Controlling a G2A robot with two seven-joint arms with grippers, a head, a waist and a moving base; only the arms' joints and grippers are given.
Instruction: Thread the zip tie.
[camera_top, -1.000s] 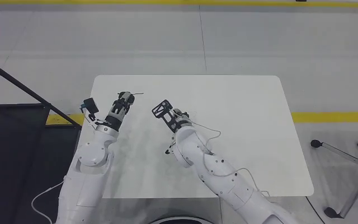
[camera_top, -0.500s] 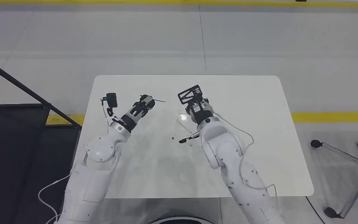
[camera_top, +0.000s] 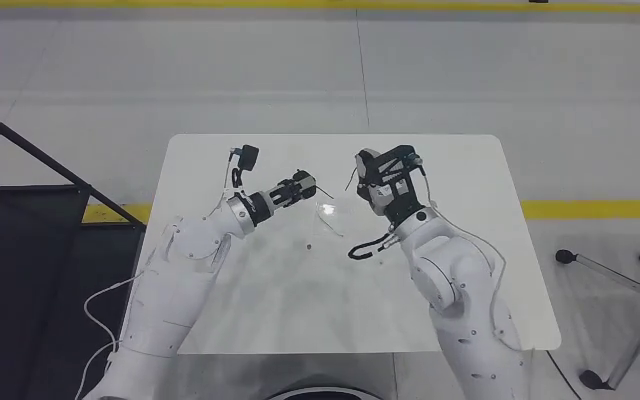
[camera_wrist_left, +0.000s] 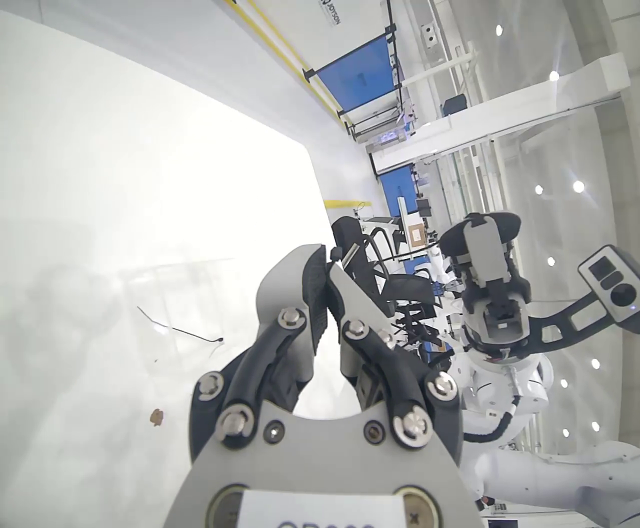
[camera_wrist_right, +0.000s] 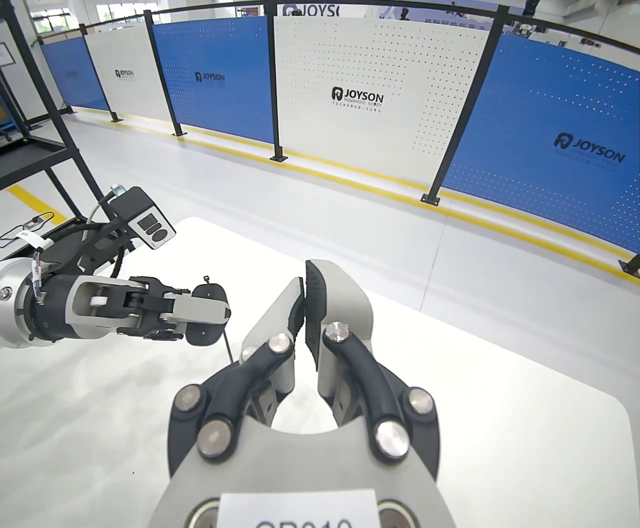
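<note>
White table (camera_top: 450, 160) on grey floor (camera_top: 200, 70). Left pincer (camera_top: 306, 183) clamped on zip tie (camera_wrist_right: 228, 350). Right pincer (camera_top: 368, 170), closed, stands near at its 3 o'clock.

Over the far middle of the surface (camera_top: 450, 290), the left gripper (camera_top: 305, 184) is left of the right gripper (camera_top: 368, 170), apart. The zip tie (camera_wrist_right: 227, 342) sits in the left jaws. A speck (camera_top: 310, 243) lies nearer, on the surface.

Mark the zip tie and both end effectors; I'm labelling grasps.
zip tie (camera_wrist_right: 227, 345), right wrist view, on its thin tail.
left end effector (camera_wrist_left: 326, 270), left wrist view, between its fingertips.
right end effector (camera_wrist_right: 305, 285), right wrist view, between its fingertips.
</note>
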